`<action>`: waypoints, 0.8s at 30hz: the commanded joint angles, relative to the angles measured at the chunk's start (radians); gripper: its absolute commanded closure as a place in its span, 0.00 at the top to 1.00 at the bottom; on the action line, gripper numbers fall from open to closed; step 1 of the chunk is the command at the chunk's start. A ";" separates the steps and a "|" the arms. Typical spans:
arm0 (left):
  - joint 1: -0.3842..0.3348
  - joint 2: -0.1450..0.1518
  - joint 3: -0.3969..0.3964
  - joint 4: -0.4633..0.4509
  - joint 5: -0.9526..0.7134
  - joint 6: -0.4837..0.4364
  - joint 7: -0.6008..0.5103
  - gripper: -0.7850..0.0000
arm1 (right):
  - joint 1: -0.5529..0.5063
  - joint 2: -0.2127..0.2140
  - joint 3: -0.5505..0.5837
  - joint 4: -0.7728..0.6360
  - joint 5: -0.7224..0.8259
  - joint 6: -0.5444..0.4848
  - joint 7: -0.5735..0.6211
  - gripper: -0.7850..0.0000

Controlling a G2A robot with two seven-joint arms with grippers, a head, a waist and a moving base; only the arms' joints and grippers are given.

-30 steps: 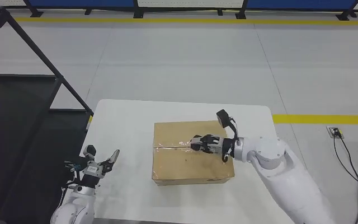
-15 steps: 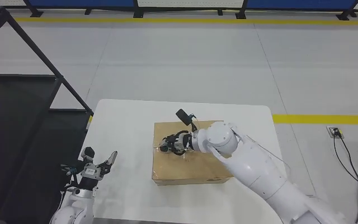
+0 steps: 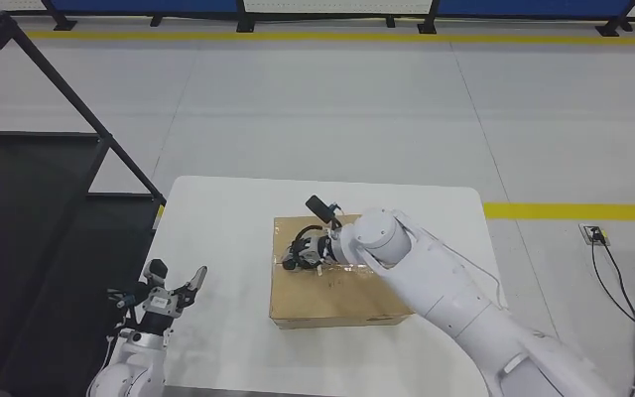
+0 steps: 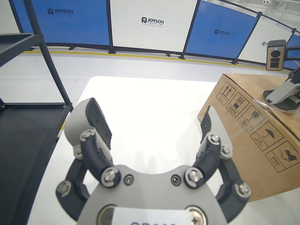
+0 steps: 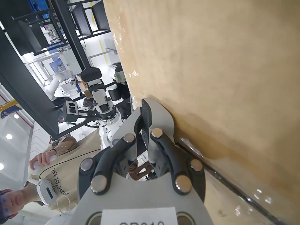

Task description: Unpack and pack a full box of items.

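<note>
Left wrist view, nearest the lens: the left gripper (image 4: 150, 108) hangs over the white table (image 4: 140, 94) with its two ribbed pads spread wide and nothing between them. Just past it, at the right of the frame, stands the cardboard box (image 4: 257, 129), closed, with handling symbols printed along its side. On the box's top edge, at the far right, the right gripper (image 4: 281, 99) rests its tips on the cardboard. A black rack (image 4: 23, 118) fills the left side, and blue and white fence panels (image 4: 152, 24) close off the floor behind.

In the right wrist view, the right gripper (image 5: 145, 113) has its fingers pressed together and lies against the taped top of the box (image 5: 211, 59), beside the flap seam; whether any tape is nipped between them I cannot tell.

From the top view, the left gripper (image 3: 181, 276) sits at the lower left over the table (image 3: 228, 228), well apart from the box (image 3: 337, 298) in the middle. The right gripper (image 3: 296, 254) lies on the upper left part of the box's top.
</note>
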 commanded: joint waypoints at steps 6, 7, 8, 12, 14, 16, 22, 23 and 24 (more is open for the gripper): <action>-0.008 0.001 0.015 -0.005 0.005 0.004 -0.009 1.00 | -0.029 0.036 0.048 -0.067 -0.068 0.002 0.059 0.00; -0.010 0.001 0.017 -0.005 0.005 0.005 -0.011 1.00 | -0.036 0.044 0.058 -0.081 -0.080 0.006 0.071 0.00; -0.011 0.002 0.020 -0.005 0.007 0.006 -0.012 1.00 | -0.045 0.052 0.069 -0.097 -0.091 0.010 0.081 0.00; -0.018 0.002 0.032 -0.007 0.012 0.008 -0.018 1.00 | -0.090 0.088 0.121 -0.173 -0.151 0.044 0.077 0.00; -0.021 0.002 0.038 -0.013 0.017 0.007 -0.020 1.00 | -0.119 0.108 0.158 -0.214 -0.175 0.064 0.064 0.00; -0.025 0.003 0.044 -0.018 0.022 0.007 -0.022 1.00 | -0.150 0.129 0.202 -0.249 -0.200 0.083 0.047 0.00; -0.030 0.004 0.055 -0.027 0.028 0.011 -0.026 1.00 | -0.254 0.184 0.314 -0.373 -0.283 0.157 0.023 0.00; -0.030 0.004 0.057 -0.028 0.029 0.012 -0.027 1.00 | -0.274 0.192 0.339 -0.393 -0.287 0.162 0.018 0.00; -0.031 0.004 0.058 -0.028 0.030 0.012 -0.028 1.00 | -0.294 0.201 0.362 -0.413 -0.291 0.168 0.018 0.00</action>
